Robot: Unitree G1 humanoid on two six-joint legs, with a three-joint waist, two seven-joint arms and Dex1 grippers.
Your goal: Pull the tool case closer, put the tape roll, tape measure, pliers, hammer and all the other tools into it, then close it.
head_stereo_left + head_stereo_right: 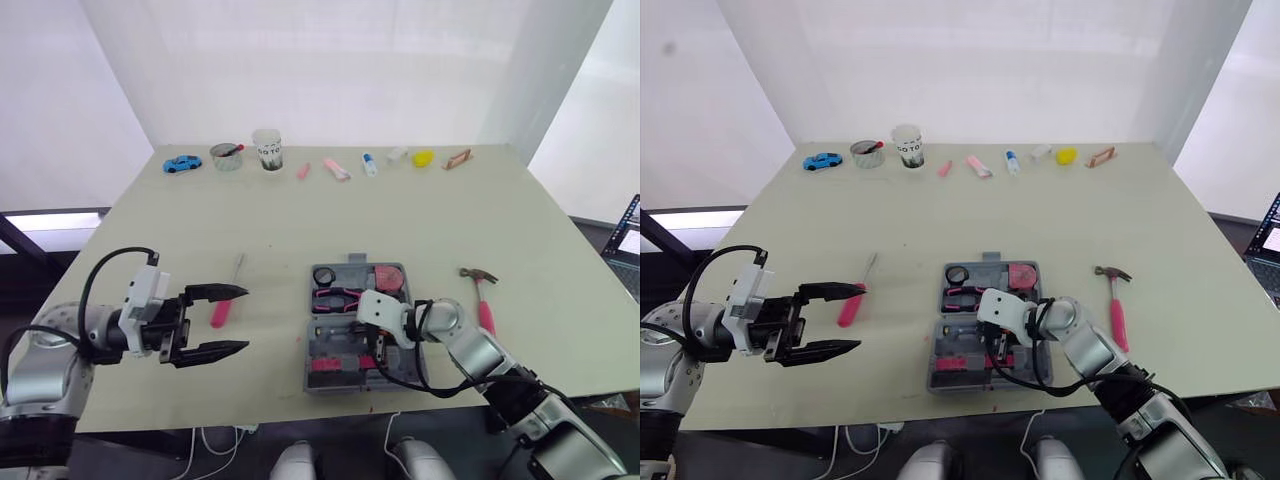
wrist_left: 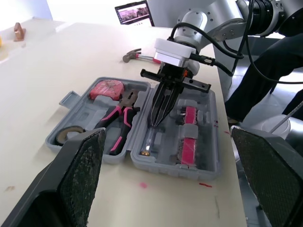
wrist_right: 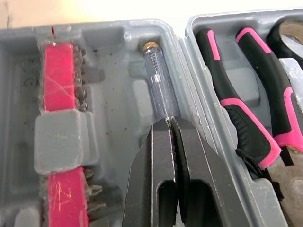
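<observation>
The bench (image 1: 300, 230) carries the open tool case (image 1: 330, 345), which lies directly under the right gripper (image 3: 169, 122), close to the bench's near edge. That nearness is the first risk: a sideways shove from this arm could slide the case toward the edge. The right forearm also lies across the case, so the lid probably cannot fold over until the arm is out.

The left gripper (image 1: 245, 320) hangs released, fingers spread wide, off to the case's left and pointing toward it.

The hammer (image 1: 483, 295) lies on the bench well out to the right gripper's right, not yet packed. It has a heavy head and a slim pink handle, so a grip far from the head would likely let it swing.

The pliers (image 2: 118, 118) sit in the case half beyond the right gripper, and look seated.

A pink screwdriver (image 1: 222, 310) lies on the bench close by the left gripper's fingertips. How near it is in depth I cannot tell. It lies flat with a round handle, so it may roll away from a closing finger.

The tape measure (image 2: 106, 88) and tape roll (image 2: 70, 134) sit in the far half, past the pliers.

The clear tester screwdriver (image 3: 156, 80) lies in its groove right at the right gripper's tips. The fingers are clenched together there, and I cannot tell whether they pinch its thin end. If they do, withdrawing without letting go would drag it out of the groove, and the lid would then not shut flat.
</observation>
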